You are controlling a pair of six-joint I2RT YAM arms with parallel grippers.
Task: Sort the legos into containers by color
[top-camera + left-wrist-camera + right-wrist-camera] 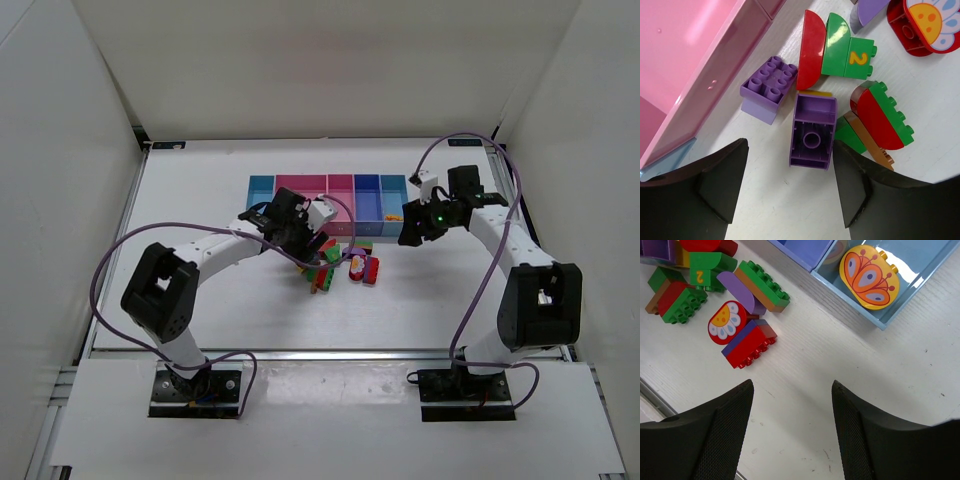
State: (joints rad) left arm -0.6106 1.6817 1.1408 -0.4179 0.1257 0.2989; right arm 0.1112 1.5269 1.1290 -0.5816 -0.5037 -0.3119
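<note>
The left gripper (303, 250) hangs low over the pile of legos (345, 265), which lies on the table (200, 290) at 6 o'clock of the row of containers (300, 188). Its jaws stand apart and hold nothing. In the left wrist view a purple brick (812, 132) lies hollow side up (one round tube shows inside) just ahead of the gap between the fingers (720, 185), touching neither. At its 10 o'clock a second purple brick (769, 85) sits studs up, near the wall of the pink bin (730, 55). At 12 o'clock a red half-round piece (811, 50) touches a green brick marked 2 (847, 50). At 3 o'clock lies a red and green brick (880, 117).

The right gripper (410, 235) hovers by the right end of the row, jaws apart and empty over bare table. In its wrist view an orange oval brick (869, 276) lies in the light blue bin (930, 260) at 1 o'clock. A red brick with a purple top (750, 342) lies at 11 o'clock, well apart from the fingers.
</note>
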